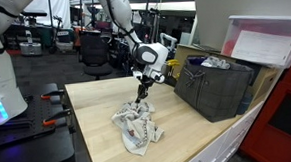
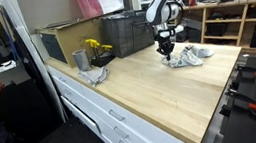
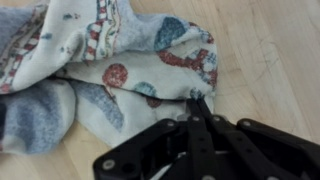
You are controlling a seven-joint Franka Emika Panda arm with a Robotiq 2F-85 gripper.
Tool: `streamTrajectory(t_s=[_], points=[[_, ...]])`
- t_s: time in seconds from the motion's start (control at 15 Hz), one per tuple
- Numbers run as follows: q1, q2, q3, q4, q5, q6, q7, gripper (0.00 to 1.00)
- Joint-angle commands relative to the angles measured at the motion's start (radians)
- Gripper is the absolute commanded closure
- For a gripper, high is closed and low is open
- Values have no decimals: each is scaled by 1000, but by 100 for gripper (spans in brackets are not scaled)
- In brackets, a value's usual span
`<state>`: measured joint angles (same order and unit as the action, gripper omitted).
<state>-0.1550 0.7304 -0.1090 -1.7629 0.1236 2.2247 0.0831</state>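
A crumpled white cloth with red, blue and grey prints lies on the wooden tabletop. It shows in both exterior views. My gripper points straight down onto the cloth's edge nearest the bare wood. Its two black fingertips are pressed together with a fold of the fabric pinched between them. In both exterior views the gripper stands upright on one end of the cloth. The rest of the cloth is bunched up flat on the table.
A dark grey bin stands close behind the cloth, with a white lidded box beyond it. Along the table in an exterior view are yellow flowers, a grey cup and a second rag.
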Motion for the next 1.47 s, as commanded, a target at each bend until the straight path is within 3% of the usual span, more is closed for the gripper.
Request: streamTrajectory(t_s=[0.0, 0.2, 0.53, 0.8, 0.87, 0.93, 1.4], points=[[-32, -28, 34, -7, 42, -23, -36, 100], [-70, -29, 85, -2, 119, -22, -89, 100], [-61, -170, 218, -6, 340, -132, -93, 100], [-28, -232, 267, 61, 479, -223, -91, 100], [-11, -239, 263, 79, 489, -246, -84, 73], [3, -248, 257, 89, 497, -260, -86, 72], [32, -284, 155, 43, 418, -217, -67, 22]])
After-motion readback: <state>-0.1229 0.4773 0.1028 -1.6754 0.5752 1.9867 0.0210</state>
